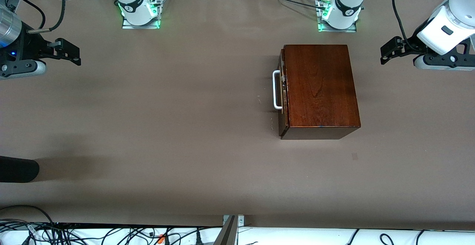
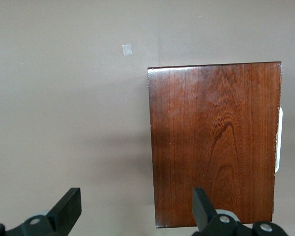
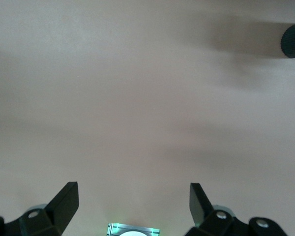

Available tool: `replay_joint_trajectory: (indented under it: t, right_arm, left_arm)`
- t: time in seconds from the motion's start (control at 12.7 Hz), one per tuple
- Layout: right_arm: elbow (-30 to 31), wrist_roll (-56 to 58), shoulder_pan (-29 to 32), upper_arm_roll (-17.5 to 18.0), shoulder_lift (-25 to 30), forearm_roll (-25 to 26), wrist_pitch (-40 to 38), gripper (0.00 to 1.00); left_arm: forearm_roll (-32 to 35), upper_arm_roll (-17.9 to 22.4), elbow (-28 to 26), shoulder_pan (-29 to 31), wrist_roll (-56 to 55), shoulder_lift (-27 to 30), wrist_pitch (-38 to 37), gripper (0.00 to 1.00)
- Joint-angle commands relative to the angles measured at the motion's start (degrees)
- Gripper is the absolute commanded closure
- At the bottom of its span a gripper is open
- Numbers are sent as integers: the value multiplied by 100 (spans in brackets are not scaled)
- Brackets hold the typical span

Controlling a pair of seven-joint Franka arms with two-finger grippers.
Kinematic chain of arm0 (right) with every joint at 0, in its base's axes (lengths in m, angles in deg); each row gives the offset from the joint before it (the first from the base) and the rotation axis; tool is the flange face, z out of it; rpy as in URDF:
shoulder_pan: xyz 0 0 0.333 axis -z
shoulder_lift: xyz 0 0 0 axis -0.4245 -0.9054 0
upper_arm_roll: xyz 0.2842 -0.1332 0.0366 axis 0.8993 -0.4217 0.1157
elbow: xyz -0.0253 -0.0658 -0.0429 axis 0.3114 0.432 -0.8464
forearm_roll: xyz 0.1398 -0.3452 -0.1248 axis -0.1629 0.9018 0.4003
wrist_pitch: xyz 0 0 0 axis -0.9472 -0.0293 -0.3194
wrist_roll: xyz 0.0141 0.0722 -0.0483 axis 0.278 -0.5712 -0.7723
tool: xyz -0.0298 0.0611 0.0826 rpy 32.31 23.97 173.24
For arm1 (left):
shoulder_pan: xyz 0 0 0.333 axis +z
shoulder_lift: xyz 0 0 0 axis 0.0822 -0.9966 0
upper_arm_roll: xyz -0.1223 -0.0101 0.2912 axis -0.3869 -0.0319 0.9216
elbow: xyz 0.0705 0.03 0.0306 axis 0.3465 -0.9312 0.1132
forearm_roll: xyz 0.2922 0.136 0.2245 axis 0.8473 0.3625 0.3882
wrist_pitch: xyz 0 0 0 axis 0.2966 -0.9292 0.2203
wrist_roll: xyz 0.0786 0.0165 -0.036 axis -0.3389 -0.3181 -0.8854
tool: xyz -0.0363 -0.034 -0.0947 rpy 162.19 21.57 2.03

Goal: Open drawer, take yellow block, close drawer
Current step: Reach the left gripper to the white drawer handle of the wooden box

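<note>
Both sets of jaws stand wide open, holding nothing, well apart from the drawer.

Left gripper [image 1: 386, 54] hangs over the bench [image 1: 167, 126] at its end; right gripper [image 1: 72, 54] likewise. Drawer [image 1: 282, 89] sits shut in the wooden box [image 1: 319, 87], white handle [image 1: 276, 90] facing the right arm's end.
</note>
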Motion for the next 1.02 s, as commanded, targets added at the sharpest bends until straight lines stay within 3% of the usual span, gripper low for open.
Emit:
replay_joint_trajectory:
  t: [0.0, 0.24, 0.47, 0.79, 0.94]
  right_arm:
    - [76, -72, 27, 41, 115, -74, -57, 0]
    - [76, -72, 27, 41, 115, -74, -48, 0]
    - [76, -72, 27, 41, 98, -74, -13, 0]
    - [68, -72, 27, 15, 98, -108, 31, 0]
    - [67, -72, 27, 32, 72, -293, 83, 0]
  left_arm:
    - [-17, -96, 190, -45, -15, -152, -145, 0]
    - [-26, -595, 190, -63, -146, -301, -145, 0]
    - [-114, -1499, 199, -63, -1083, -608, -31, 0]
    - [-18, -2581, 217, -141, -2202, -1363, 749, 0]
    - [18, -2619, 217, -386, -2720, -1785, 1206, 0]
